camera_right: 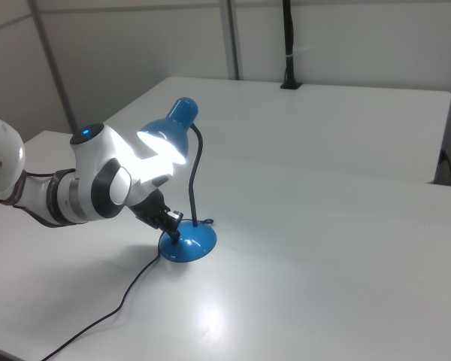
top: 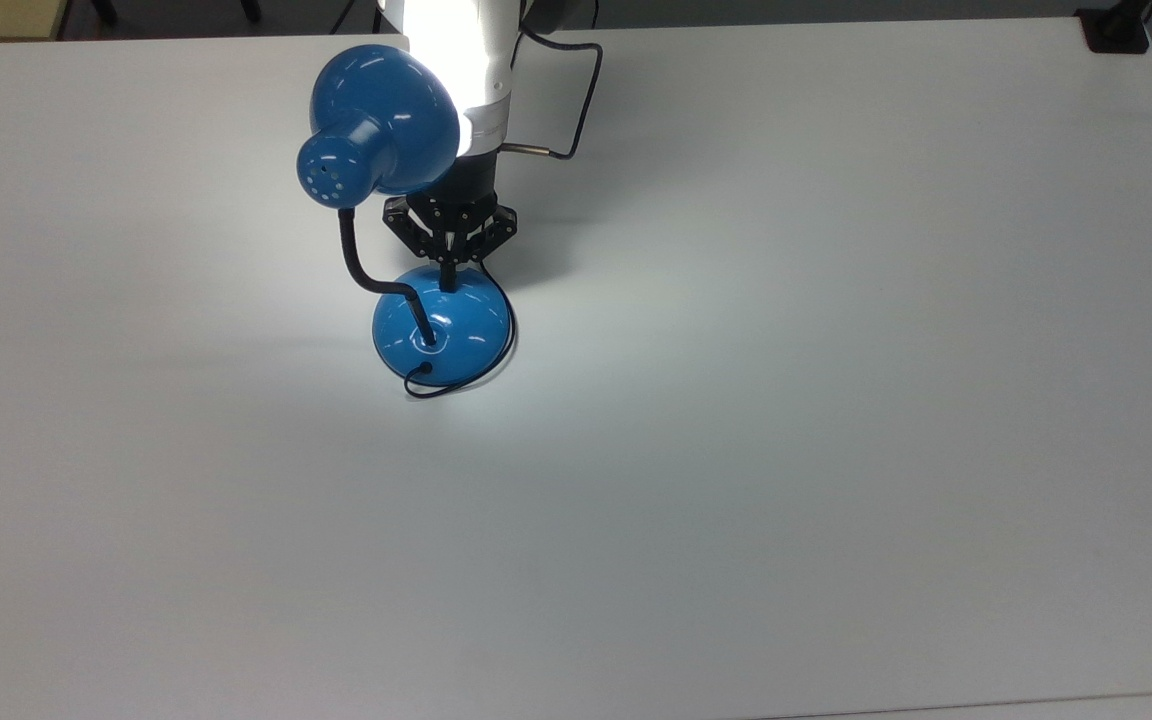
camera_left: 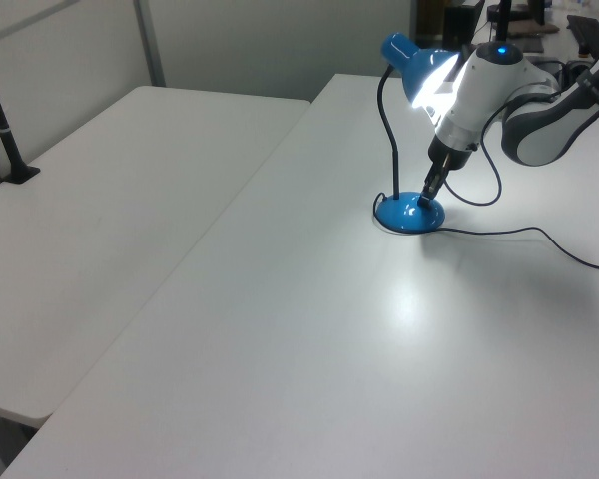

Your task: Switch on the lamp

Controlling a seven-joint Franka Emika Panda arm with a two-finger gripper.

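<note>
The lamp (top: 442, 325) stands lit on the white surface (top: 786, 400), near the far edge in the top view, its shade (camera_left: 416, 68) glowing and throwing a bright patch onto the surface. The gripper (top: 448, 283) presses its tip on the far side of the base (camera_right: 188, 244), jaws closed together. A black cord (camera_left: 519, 234) trails off across the surface

switch: hidden under tool (top: 448, 272) tip | arm (top: 456, 60): cut by top view's upper edge, glare-washed
</note>
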